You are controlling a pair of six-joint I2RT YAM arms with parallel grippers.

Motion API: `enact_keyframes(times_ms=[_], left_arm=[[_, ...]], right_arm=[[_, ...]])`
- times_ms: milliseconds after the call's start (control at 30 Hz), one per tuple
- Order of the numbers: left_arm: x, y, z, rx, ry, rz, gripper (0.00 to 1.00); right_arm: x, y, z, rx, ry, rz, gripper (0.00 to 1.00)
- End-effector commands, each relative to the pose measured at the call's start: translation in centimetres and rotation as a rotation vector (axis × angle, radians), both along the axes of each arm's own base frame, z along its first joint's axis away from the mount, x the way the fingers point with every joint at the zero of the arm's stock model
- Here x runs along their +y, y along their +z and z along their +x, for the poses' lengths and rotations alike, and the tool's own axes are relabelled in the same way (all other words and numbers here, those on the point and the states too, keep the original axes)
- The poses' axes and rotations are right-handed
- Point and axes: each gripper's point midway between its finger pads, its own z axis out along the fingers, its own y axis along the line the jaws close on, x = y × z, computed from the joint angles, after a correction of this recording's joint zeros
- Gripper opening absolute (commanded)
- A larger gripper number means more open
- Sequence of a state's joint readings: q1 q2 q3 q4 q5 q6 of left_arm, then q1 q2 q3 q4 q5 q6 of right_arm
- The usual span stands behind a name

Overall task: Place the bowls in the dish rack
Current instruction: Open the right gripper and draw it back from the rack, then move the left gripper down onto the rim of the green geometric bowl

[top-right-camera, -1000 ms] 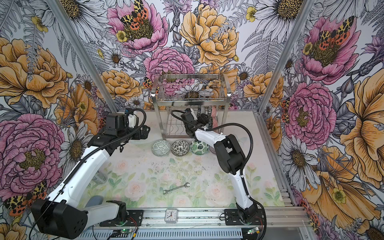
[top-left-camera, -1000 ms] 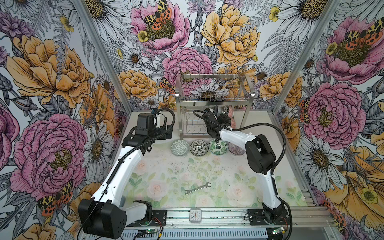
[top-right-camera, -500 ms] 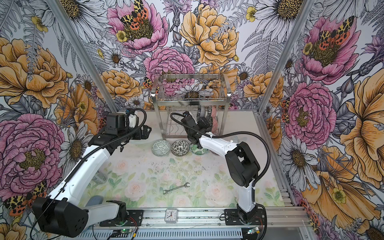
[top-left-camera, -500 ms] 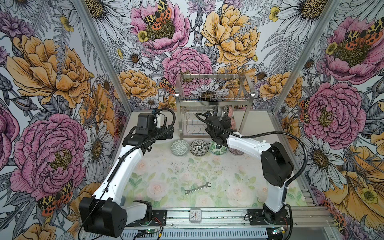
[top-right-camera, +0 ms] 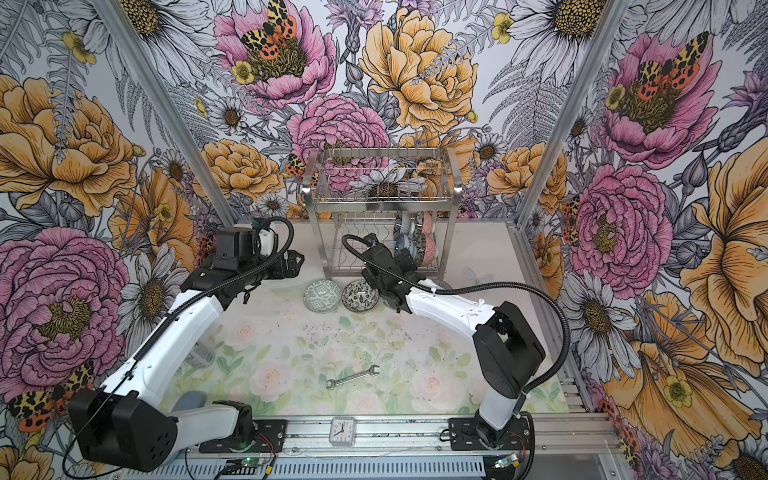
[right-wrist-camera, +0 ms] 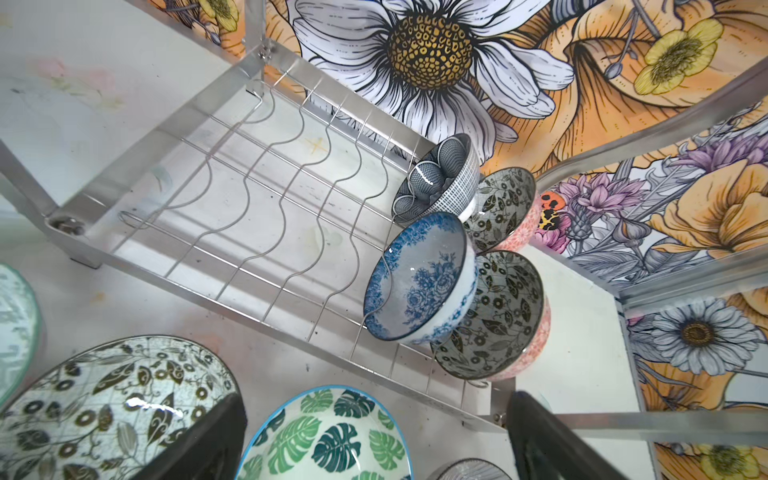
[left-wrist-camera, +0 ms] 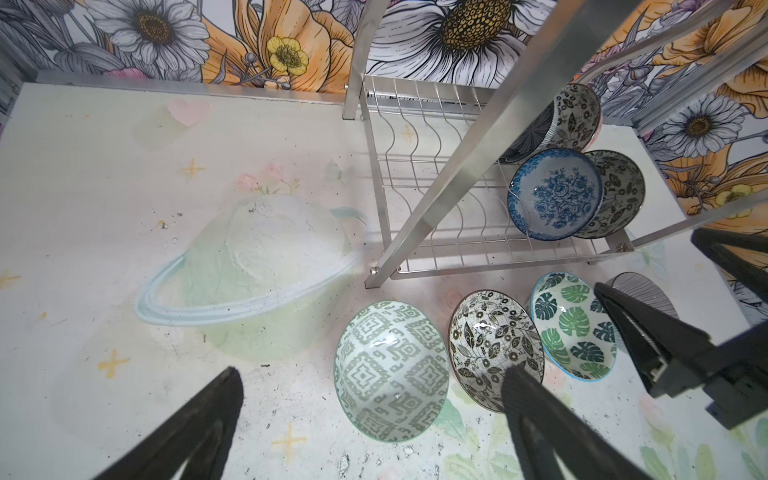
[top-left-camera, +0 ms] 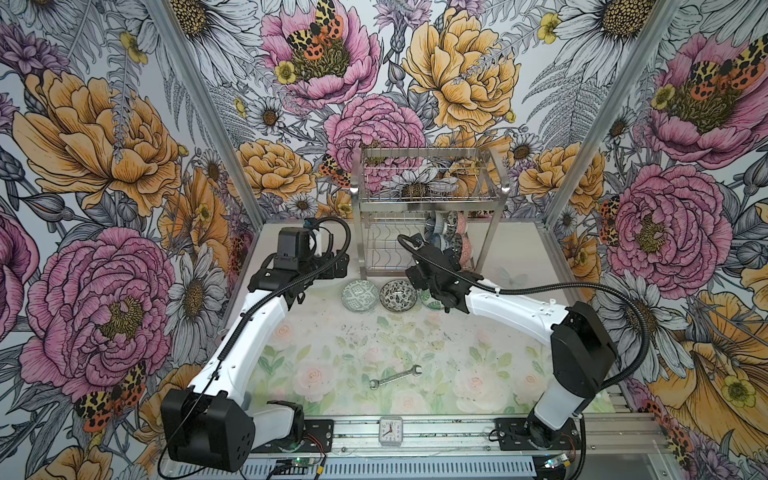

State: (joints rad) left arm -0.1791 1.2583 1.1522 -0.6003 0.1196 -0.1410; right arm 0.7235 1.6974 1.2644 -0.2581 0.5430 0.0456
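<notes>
As seen in both top views, found dish rack at far middle of table, with four bowls on edge at right end of lower shelf, blue flowered bowl just left of black-leaf bowl. Noted four more in a row on table just near of rack, left to right: green-patterned bowl, black-and-white bowl, leaf bowl, striped bowl. Recorded left gripper at left end of row, fingers wide apart and empty; right gripper over leaf bowl, fingers likewise spread, clamping nothing.
</notes>
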Motion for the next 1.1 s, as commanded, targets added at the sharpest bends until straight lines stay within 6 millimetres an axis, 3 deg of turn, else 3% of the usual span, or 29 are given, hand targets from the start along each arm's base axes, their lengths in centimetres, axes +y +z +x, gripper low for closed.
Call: enact_keyframes(times_ms=[0, 267, 433, 567, 800, 1067], left_arm=[[0.1, -0.4, 0.1, -0.004, 0.057, -0.017, 0.98], [-0.2, -2.9, -3.8, 0.015, 0.184, -0.019, 0.99], [0.0, -4.3, -6.6, 0.04, 0.261, -0.074, 0.99], [0.4, -5.7, -7.8, 0.067, 0.301, -0.055, 0.99], [0.9, -7.5, -8.0, 0.092, 0.329, -0.019, 0.99], [-0.5, -11.2, -6.0, 0.158, 0.271, -0.037, 0.98]], right_arm=[[-0.1, 0.2, -0.8, 0.045, 0.025, 0.09, 1.0], [-1.8, 1.0, 0.1, 0.104, 0.051, 0.257, 0.99], [-1.8, 1.2, 0.5, 0.108, 0.087, 0.251, 0.99], [-2.4, 1.7, 0.8, 0.106, 0.066, 0.286, 0.99], [-2.0, 0.6, 0.5, 0.138, 0.093, 0.286, 0.98], [-3.3, 1.0, 0.0, 0.114, 0.05, 0.273, 0.98]])
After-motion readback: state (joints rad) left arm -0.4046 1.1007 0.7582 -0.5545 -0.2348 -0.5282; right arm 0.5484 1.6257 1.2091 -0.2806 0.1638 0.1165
